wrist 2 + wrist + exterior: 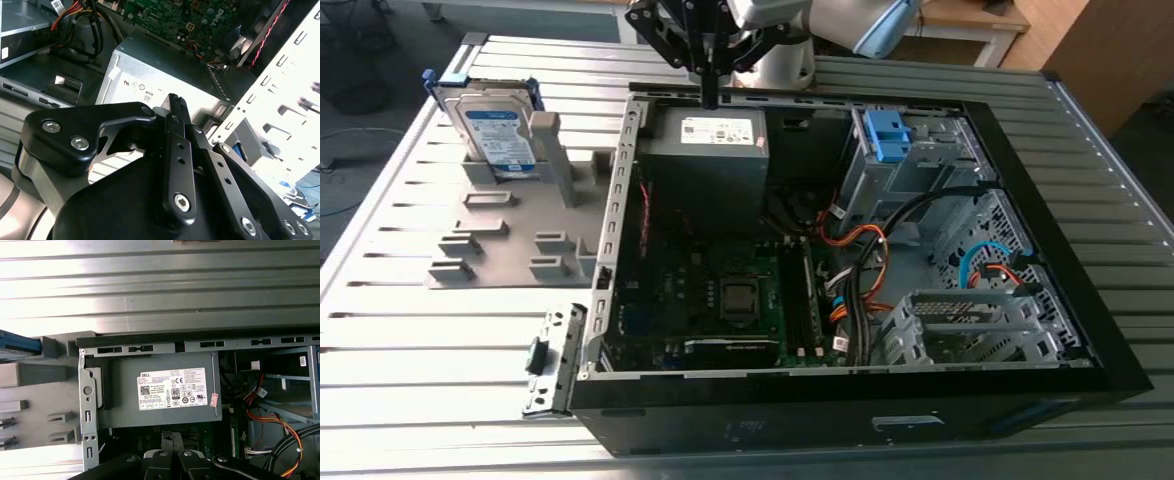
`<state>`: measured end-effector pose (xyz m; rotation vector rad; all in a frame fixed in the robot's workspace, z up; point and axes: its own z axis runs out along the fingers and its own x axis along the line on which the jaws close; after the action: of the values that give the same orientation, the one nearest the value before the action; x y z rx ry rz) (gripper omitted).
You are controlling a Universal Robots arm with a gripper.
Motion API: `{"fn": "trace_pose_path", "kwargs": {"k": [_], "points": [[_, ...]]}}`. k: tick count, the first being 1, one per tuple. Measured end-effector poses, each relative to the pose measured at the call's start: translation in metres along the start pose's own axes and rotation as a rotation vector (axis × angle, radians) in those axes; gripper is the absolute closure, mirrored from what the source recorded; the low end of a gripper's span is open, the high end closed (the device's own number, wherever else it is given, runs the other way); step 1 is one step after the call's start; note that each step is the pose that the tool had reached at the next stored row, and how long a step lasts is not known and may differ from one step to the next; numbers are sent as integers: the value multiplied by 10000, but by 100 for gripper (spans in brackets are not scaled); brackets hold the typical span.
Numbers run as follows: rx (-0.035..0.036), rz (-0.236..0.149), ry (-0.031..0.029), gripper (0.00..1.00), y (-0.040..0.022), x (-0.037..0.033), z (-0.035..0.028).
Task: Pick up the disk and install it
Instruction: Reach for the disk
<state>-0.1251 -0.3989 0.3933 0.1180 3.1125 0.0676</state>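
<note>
A slatted metal table [427, 330] is seen bearing an open computer case [1067, 330]. The disk [496, 130] is stood upright in a grey fixture [507, 235] at the exterior view's left, outside the case. The gripper [710, 95] is held above the grey power supply [707, 160], well apart from the disk, its fingers [176, 107] pressed together on nothing.

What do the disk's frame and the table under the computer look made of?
The frame of the disk looks like smooth, bright blue plastic, evenly coloured. The table seems bare metal, perhaps aluminium: pale grey ribbed slats with a dull sheen.
</note>
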Motion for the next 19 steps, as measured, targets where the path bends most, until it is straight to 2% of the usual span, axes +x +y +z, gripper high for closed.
{"fn": "trace_pose_path", "kwargs": {"k": [19], "points": [[0,0,0,89,-8,107,-1]]}}
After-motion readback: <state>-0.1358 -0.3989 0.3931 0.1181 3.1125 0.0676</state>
